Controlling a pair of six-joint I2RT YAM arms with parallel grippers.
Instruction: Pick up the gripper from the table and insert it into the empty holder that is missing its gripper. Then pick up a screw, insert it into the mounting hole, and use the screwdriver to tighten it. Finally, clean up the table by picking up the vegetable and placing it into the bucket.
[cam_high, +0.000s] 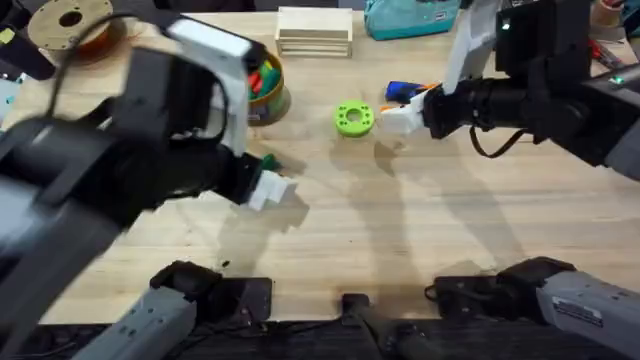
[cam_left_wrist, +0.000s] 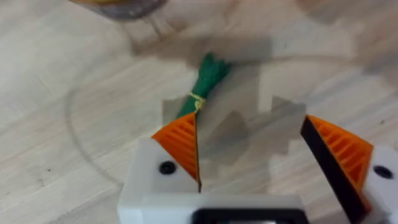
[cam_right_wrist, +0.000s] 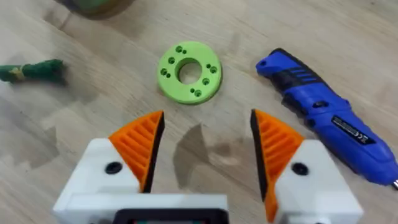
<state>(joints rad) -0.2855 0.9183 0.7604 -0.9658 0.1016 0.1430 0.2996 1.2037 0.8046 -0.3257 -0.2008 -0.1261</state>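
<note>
The dark green leafy vegetable (cam_high: 268, 160) lies on the wooden table, just beyond my left gripper (cam_high: 268, 188). In the left wrist view the vegetable (cam_left_wrist: 205, 81) sits ahead of the left gripper (cam_left_wrist: 255, 149), which is open and holds nothing. The yellow-orange bucket (cam_high: 268, 92) stands behind it with coloured toy pieces inside. My right gripper (cam_high: 397, 120) hovers open beside the blue screwdriver (cam_high: 405, 90). In the right wrist view the right gripper (cam_right_wrist: 202, 143) is open, with the screwdriver (cam_right_wrist: 323, 112) to one side and the vegetable (cam_right_wrist: 34, 70) far off. The loose gripper, holder and screw are out of view.
A bright green ring-shaped disc (cam_high: 353, 118) lies between bucket and screwdriver, also in front of the right fingers as the disc (cam_right_wrist: 189, 71). A stack of wooden slats (cam_high: 314, 30), a teal bag (cam_high: 410, 18) and a wooden spool (cam_high: 70, 22) line the far edge.
</note>
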